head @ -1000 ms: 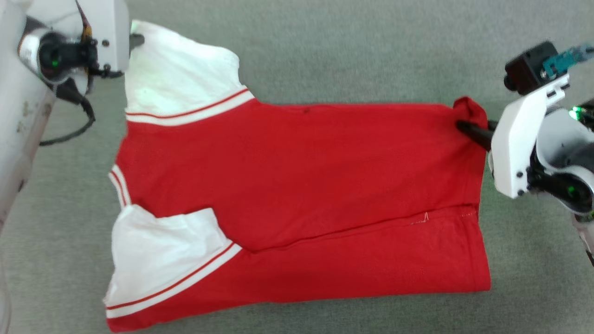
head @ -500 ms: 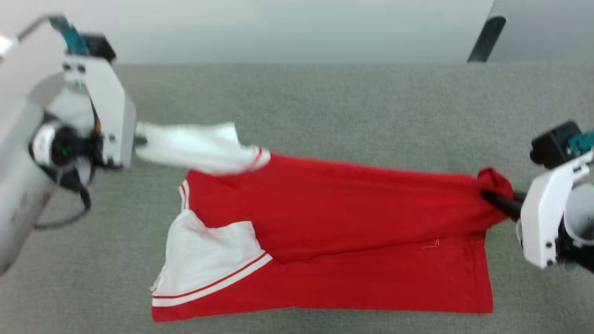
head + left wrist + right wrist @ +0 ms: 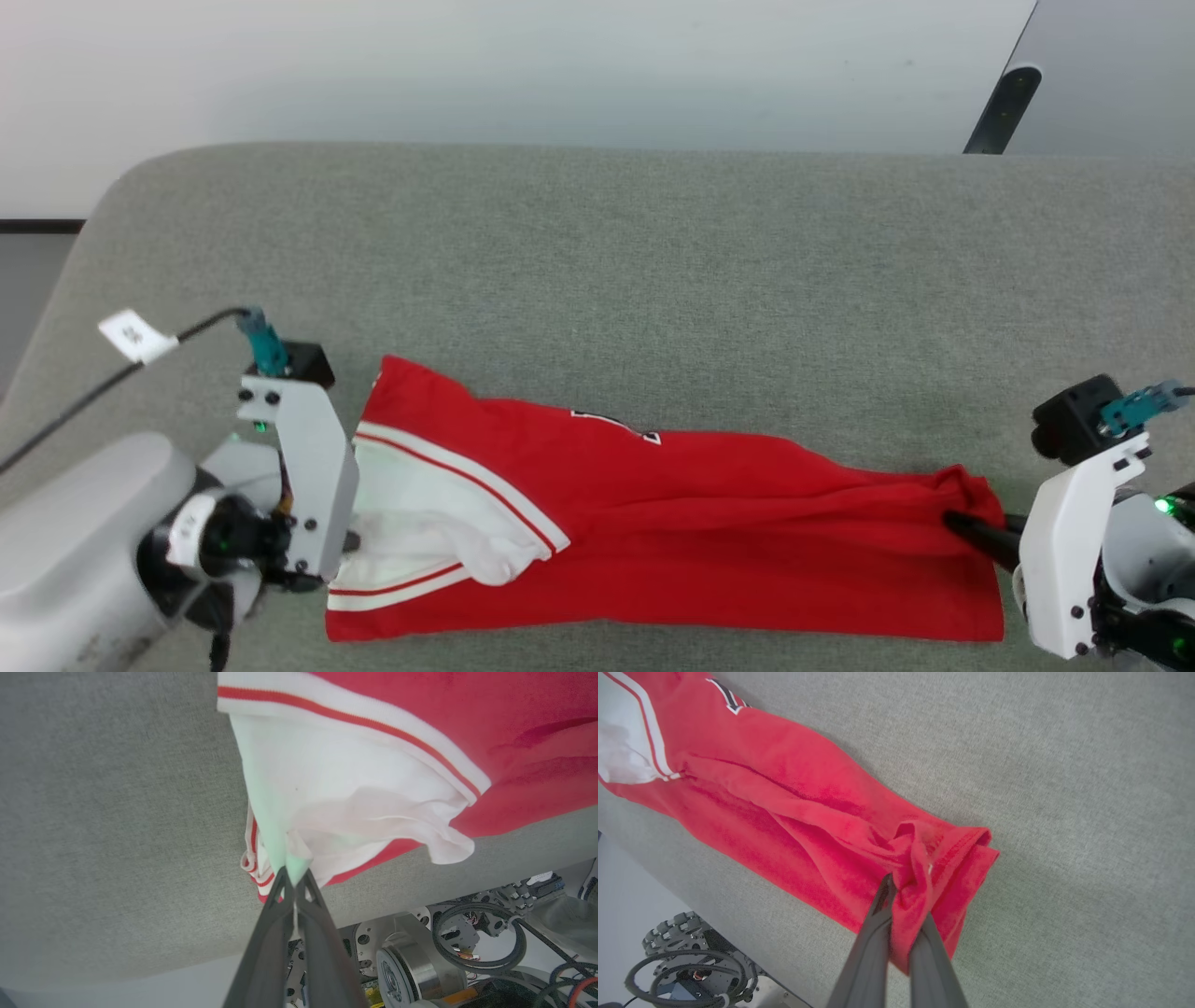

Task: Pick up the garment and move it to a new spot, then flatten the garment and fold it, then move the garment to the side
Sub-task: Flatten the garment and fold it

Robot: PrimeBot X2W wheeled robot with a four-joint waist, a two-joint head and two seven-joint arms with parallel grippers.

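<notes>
As it stretches between both hands, red T-shirt (image 3: 709, 523) lies doubled on grey fabric tabletop (image 3: 653, 280); left hand (image 3: 294, 877) clamped on white sleeve (image 3: 336, 788), right hand (image 3: 903, 896) clamped on red hem corner (image 3: 966, 849) opposite.

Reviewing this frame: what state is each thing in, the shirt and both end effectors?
garment: doubled over lengthwise, wrinkled, lying on the grey cushion.
left end effector: shut on the garment's white sleeve.
right end effector: shut on the garment's red hem.
</notes>
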